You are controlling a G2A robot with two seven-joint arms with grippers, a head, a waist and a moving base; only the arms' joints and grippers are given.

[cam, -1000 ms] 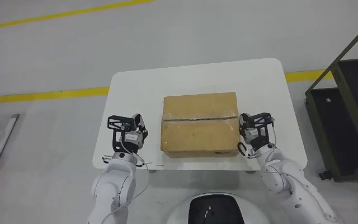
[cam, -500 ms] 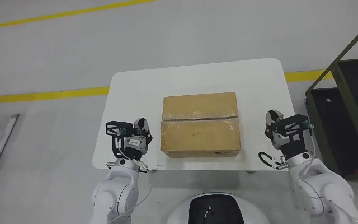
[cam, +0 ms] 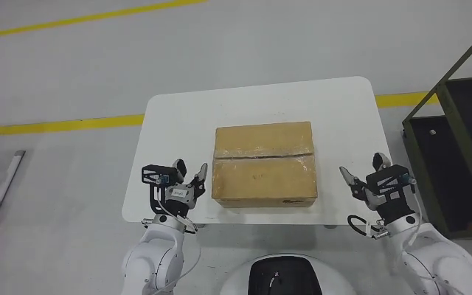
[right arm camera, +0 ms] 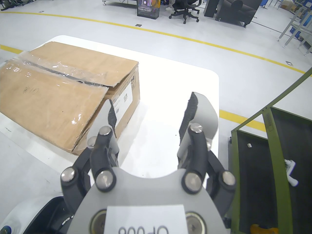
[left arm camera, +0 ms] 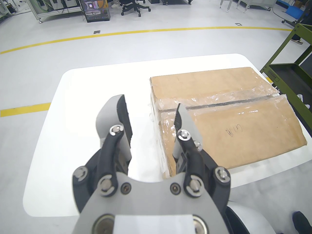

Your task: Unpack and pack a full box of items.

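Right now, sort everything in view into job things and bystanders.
Job:
cardboard box, taped
left claw, open
right claw, open
white table under the box

Lying about:
green cart
yellow floor line

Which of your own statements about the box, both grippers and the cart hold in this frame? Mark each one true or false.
1. The cardboard box is shut, with clear tape over its seam. True.
2. The left gripper is clamped on the box. False: it is open beside the box, holding nothing.
3. The right gripper is open and apart from the box. True.
4. The box stands on the green cart. False: it stands on the white table, and the cart is beside the table.
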